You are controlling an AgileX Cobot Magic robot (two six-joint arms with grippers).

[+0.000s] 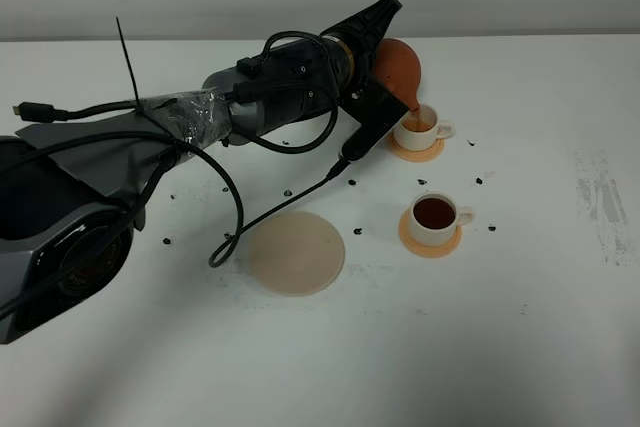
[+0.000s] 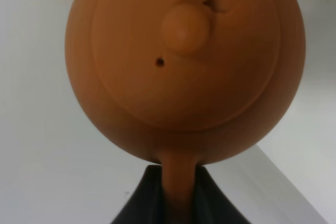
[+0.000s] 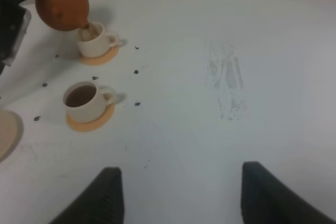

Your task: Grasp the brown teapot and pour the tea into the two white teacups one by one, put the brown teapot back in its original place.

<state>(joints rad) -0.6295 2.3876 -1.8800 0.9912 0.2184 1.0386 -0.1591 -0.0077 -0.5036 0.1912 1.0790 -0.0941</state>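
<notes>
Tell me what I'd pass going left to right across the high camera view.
pale beige disc → brown teapot → grey scuff marks. The two white teacups overlap the teapot sideways, so they're skipped.

1. The brown teapot point(image 2: 184, 103), seen lid-on, fills much of the left wrist view.
2. Its lid point(image 2: 231, 66) is a round disc seated in the body, with a rounded knob point(image 2: 184, 27) near its centre.
3. A small dark vent hole point(image 2: 159, 62) lies in the lid, just beside the knob.
4. The handle point(image 2: 178, 174) runs from the body into the left gripper point(image 2: 178, 205).
5. Dark fingers point(image 2: 139, 203) press against the handle on both sides.
6. A white surface point(image 2: 42, 156) lies behind, blurred.
</notes>
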